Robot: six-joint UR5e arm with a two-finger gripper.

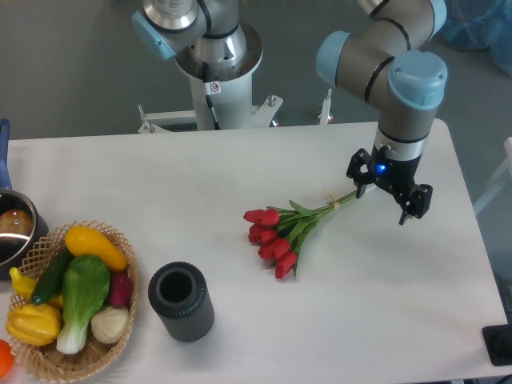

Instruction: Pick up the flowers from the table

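The flowers [280, 234] are a small bunch of red tulips with green leaves. They lie on the white table [240, 168] right of centre, heads toward the lower left. Their thin tied stems [332, 206] run up to the right. My gripper [386, 202] hangs just past the stem ends, pointing down. Its two black fingers are spread apart with nothing between them. The left finger [359, 186] is in line with the tips of the stems in the picture; I cannot tell whether it touches them.
A black cylindrical cup [181, 301] stands front left of the flowers. A wicker basket [108, 352] of vegetables sits at the front left corner, with a pot [14, 232] behind it. A second arm's base [216, 56] stands behind the table's far edge.
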